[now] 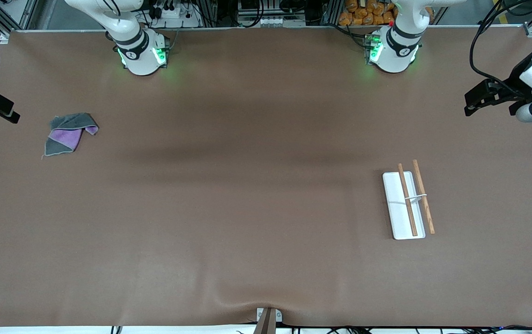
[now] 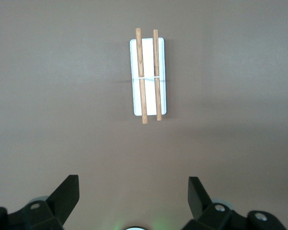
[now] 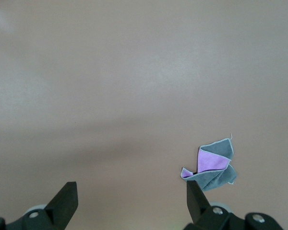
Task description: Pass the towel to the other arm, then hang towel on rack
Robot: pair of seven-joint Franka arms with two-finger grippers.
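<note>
The small crumpled cloth towel (image 1: 71, 133), dark grey with a purple face showing, lies on the brown bench (image 1: 247, 208) at the right arm's end. The right gripper (image 3: 129, 201), fingers spread and empty, hangs nearest it. The left gripper (image 2: 133, 199), also spread, waits over the white-based, wooden-rod rack (image 1: 407, 200).

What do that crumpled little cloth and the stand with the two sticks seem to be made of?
The towel looks like soft fabric, perhaps microfibre: it lies folded and limp, matte grey on one face, purple on the other. The rack has two rods that look like light wood, with visible grain, over a smooth white base, probably plastic or painted metal.
</note>
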